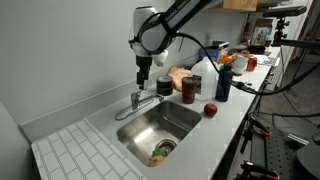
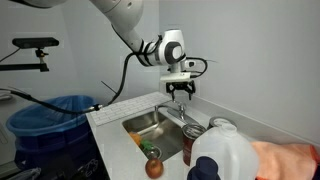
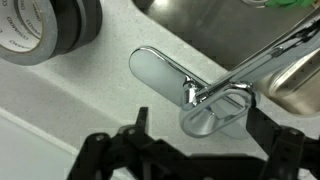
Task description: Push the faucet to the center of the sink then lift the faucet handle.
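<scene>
Right over the back rim of the sink [image 1: 176,112], the fingers [image 1: 143,74] hang point-down above the faucet [image 1: 138,100], and they look spread wide, gripping nothing. From the wrist view you can see it plainly: one dark finger [image 3: 141,128] on each side, with the chrome faucet base [image 3: 215,112] sitting in the gap between them, nearer one finger than the other. Whether metal is touching metal I can't tell; in both exterior views the tips sit just above the fitting. The handle [image 3: 163,74] stands up, its tip reaching toward the fingers, while the spout [image 3: 262,58] slants off over the steel basin. In an exterior view the spout [image 1: 122,113] points toward one end of the sink, not its middle. Beyond the fingers and off to one side, a tape roll [image 3: 45,30] rests on the bench. Farther along the bench, well clear of the fingers, stand a dark can [image 1: 190,88] and a blue bottle [image 1: 222,85], with a red apple [image 1: 210,110] near the sink's edge.
</scene>
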`<state>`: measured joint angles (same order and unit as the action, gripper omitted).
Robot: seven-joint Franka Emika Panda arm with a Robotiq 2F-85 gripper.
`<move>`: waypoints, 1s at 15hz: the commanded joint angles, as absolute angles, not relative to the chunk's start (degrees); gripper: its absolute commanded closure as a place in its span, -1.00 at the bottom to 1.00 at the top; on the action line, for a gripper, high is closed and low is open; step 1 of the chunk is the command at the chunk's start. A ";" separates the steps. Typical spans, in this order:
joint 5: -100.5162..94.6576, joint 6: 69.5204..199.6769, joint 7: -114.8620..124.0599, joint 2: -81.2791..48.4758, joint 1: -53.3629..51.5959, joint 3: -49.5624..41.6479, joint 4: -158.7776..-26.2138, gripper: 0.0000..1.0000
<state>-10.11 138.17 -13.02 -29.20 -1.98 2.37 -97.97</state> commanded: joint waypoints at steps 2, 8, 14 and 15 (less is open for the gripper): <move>-5.31 140.28 -17.31 -26.40 0.09 5.35 -101.18 -1.00; -3.72 139.89 -19.17 -25.29 0.21 5.80 -103.27 -1.00; -5.34 140.70 -17.68 -26.52 -0.02 4.41 -105.17 -1.00; -5.83 141.07 -17.36 -26.76 -0.17 4.08 -105.14 -1.00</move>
